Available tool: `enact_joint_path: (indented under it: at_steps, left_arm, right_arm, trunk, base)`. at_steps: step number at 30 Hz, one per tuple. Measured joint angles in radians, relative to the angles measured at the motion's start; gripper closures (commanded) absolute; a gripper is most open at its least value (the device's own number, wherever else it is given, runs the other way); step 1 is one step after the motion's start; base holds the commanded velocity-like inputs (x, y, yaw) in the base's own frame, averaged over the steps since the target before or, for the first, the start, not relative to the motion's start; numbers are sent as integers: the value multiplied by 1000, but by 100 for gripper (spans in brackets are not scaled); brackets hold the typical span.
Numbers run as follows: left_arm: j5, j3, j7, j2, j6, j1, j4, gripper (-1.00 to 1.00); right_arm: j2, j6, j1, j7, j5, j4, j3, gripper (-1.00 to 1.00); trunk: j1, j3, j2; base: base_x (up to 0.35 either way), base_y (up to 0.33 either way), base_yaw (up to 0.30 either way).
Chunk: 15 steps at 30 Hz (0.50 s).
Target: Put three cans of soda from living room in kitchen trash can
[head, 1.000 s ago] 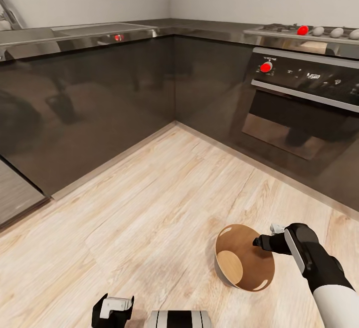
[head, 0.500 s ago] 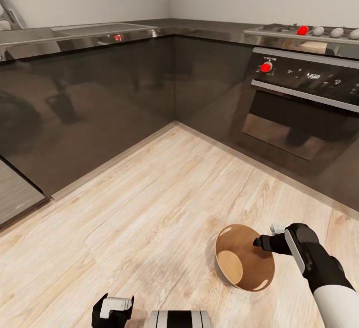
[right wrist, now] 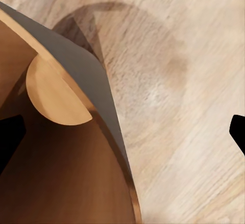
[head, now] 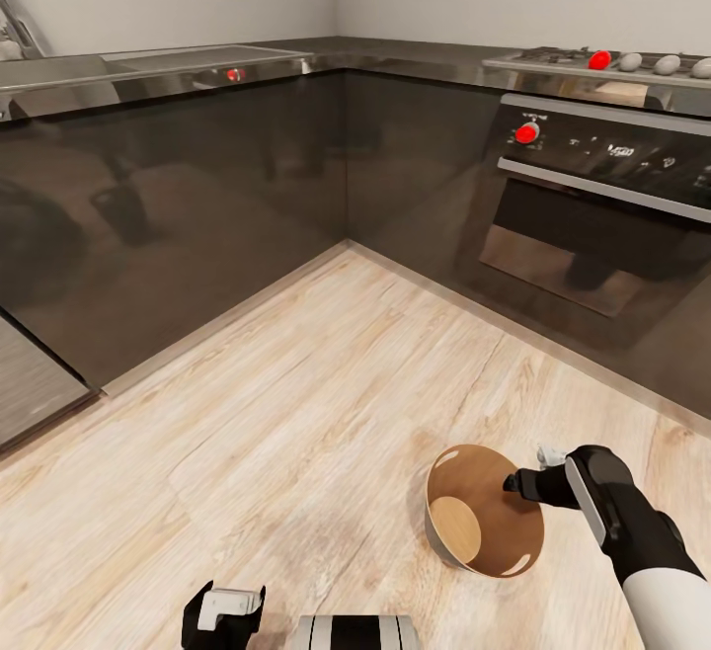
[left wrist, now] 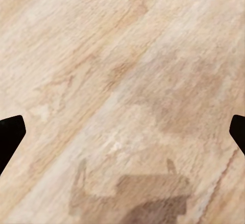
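The tash can [head: 484, 510], a glossy copper-brown tapered pail, stands upright on the kitchen's pale plank floor at the lower right of the head view. Its inside shows only a bare round bottom. My right gripper [head: 526, 470] hovers over the pail's right rim, open and holding nothing. In the right wrist view the pail's brown inner wall [right wrist: 71, 183] and rim lie below the right gripper [right wrist: 122, 132], fingertips wide apart. My left gripper [head: 225, 610] hangs low near my base, open over bare floor [left wrist: 122, 81]. The cans of soda are out of view.
Glossy dark cabinet fronts [head: 197, 205] form a corner ahead. A built-in oven [head: 602, 215] with a red knob [head: 526, 132] sits at the right, under a steel counter [head: 197, 62]. Open plank floor [head: 326, 403] spreads between me and the cabinets.
My right gripper has drifted slightly to the right over the pail's rim. The left arm and the pail have not moved.
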Motion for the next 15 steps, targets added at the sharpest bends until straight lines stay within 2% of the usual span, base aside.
enact_joint_path:
  at_steps: [6, 15]
  left_arm:
    - [0, 0, 0, 0, 0, 0, -1, -100]
    - [0, 0, 0, 0, -1, 0, -1, -100]
  right_arm:
    - [2, 0, 1, -3, 0, 1, 0, -100]
    - [3, 0, 2, -6, 0, 3, 0, -100]
  trunk:
    - [0, 0, 0]
    - [4, -35, -2]
  base:
    - [0, 0, 0]
    - [0, 0, 0]
